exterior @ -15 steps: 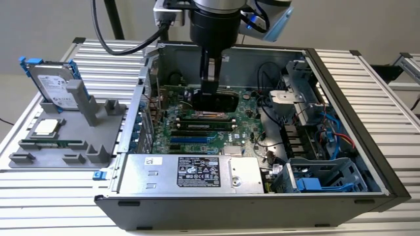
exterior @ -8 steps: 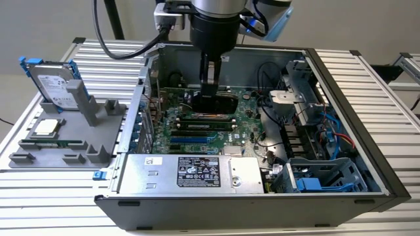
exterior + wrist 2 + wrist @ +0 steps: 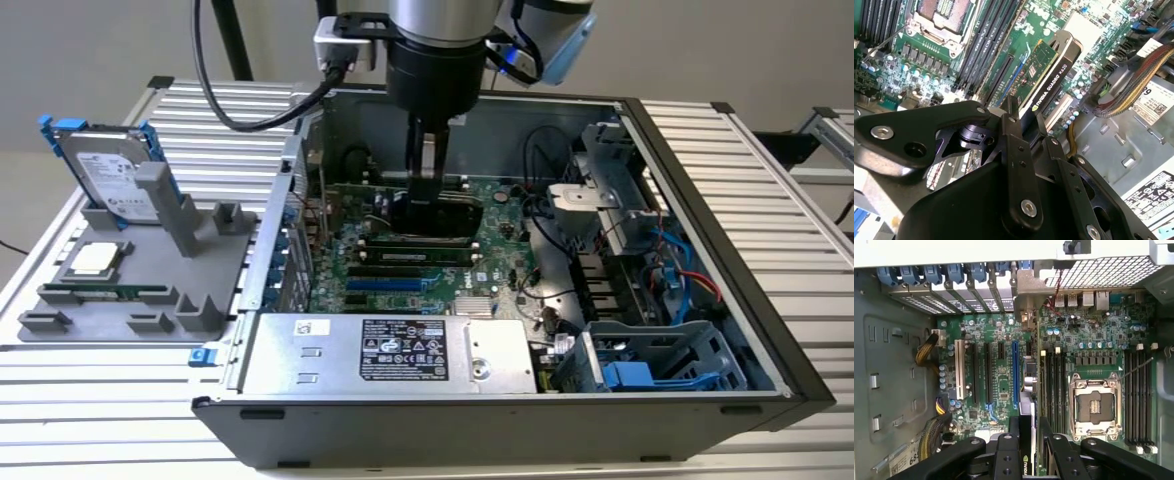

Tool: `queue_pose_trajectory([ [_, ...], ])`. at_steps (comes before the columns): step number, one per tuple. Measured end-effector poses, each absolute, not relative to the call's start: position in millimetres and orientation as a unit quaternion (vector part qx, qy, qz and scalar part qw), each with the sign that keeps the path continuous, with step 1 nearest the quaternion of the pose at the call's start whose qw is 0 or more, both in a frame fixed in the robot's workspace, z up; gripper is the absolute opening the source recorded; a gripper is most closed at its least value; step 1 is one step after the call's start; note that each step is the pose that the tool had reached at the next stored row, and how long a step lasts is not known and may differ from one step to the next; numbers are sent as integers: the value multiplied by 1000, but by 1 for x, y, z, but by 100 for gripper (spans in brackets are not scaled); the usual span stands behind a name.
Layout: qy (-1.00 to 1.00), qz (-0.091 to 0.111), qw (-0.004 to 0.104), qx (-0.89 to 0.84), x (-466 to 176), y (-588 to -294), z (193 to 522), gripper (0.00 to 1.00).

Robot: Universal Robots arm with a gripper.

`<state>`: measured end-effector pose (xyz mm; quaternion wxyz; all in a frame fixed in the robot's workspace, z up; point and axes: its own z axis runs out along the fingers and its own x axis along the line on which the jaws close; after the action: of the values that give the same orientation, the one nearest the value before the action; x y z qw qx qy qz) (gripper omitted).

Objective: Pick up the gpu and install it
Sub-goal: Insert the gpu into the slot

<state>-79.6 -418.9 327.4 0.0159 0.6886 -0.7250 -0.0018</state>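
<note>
Already lifted, the gpu (image 3: pixel 1050 75) hangs edge-down inside the open computer case (image 3: pixel 747 200), clamped between the fingers of the gripper (image 3: pixel 1021 122), over the motherboard (image 3: pixel 999 385) toward the case's far side. So picking up is done and the installing step is in hand. In the first wrist view the card's edge (image 3: pixel 1026 405) runs just beside the long blue slot (image 3: pixel 1015 375); whether it already touches a slot I cannot tell. Seating it calls for the card's edge lined up squarely with its slot and its bracket with the rear openings.
</note>
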Motion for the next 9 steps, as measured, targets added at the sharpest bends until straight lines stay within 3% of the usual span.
queue_pose_trajectory([
  [9,-725,-2,16,689,-80,-419,320,0],
])
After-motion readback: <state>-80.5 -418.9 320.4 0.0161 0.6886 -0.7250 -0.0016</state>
